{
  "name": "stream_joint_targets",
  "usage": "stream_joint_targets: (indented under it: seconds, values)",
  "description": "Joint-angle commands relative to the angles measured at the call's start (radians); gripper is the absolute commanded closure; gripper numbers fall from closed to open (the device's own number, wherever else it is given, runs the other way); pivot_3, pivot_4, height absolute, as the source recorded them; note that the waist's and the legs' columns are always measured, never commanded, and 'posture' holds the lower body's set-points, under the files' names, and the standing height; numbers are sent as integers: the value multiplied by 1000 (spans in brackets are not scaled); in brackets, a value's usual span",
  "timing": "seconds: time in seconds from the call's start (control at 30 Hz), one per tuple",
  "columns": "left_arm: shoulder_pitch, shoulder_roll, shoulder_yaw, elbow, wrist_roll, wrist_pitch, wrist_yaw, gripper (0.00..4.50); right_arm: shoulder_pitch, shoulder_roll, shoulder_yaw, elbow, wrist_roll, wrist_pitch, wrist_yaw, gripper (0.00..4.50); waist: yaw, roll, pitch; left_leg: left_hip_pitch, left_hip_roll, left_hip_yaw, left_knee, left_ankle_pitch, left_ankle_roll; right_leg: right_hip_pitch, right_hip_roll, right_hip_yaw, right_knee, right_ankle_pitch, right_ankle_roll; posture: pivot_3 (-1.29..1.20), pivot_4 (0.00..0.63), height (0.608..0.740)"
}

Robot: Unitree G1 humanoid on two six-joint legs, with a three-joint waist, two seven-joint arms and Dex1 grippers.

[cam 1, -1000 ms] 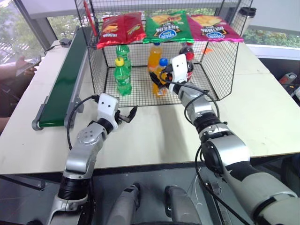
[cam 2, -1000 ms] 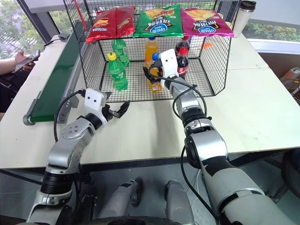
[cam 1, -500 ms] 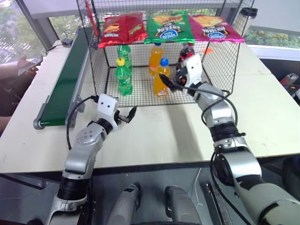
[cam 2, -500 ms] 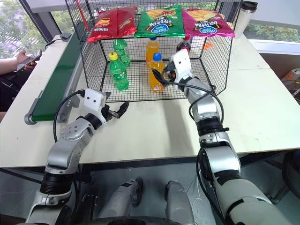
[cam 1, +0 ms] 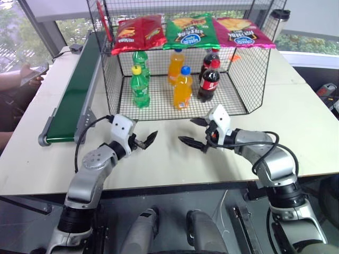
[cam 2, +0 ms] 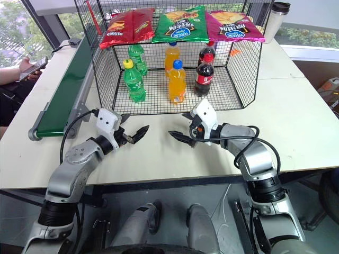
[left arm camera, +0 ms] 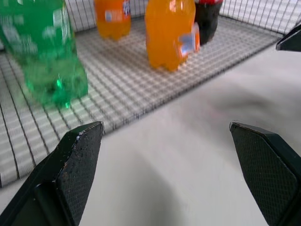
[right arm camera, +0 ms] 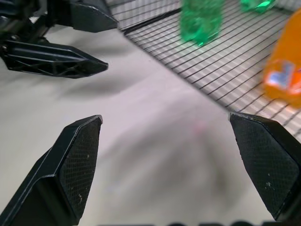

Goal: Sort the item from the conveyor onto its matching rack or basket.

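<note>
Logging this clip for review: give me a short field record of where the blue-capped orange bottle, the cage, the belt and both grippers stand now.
item: blue-capped orange bottle stands upright on the mesh floor of the wire cage, free of both grippers
neighbours: green bottles, orange bottle without blue cap, two cola bottles
top shelf: three snack bags
conveyor belt: nothing on it
left gripper: open, over the table
right gripper: open, over the table in front of the cage
task state: looks done

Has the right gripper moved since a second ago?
Yes. The right gripper pulled back out of the black wire cage onto the table, leaving the blue-capped orange bottle inside.
</note>
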State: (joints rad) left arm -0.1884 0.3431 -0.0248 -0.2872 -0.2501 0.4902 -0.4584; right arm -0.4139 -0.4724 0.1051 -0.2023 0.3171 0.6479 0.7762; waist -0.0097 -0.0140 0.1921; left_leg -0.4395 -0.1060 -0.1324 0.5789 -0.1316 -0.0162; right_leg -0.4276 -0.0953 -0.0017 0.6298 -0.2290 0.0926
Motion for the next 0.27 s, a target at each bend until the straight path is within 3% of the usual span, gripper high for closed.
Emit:
stream_joint_targets:
  seconds: [0.03, 0.27]
  values:
    - [30, 1, -8, -14, -3, -33, -18, 0, 25, -1, 3, -14, -13, -16, -25, 38, 1, 0, 0, 0, 0, 0, 0, 0, 0, 0, 0, 0, 0, 0, 0, 0, 150, 739]
    - [59, 0, -10, -5, 0, -54, -38, 0, 44, 0, 5, 7, -21, -29, -46, 38, -1, 0, 0, 0, 0, 0, 0, 0, 0, 0, -1, -1, 0, 0, 0, 0, 150, 739]
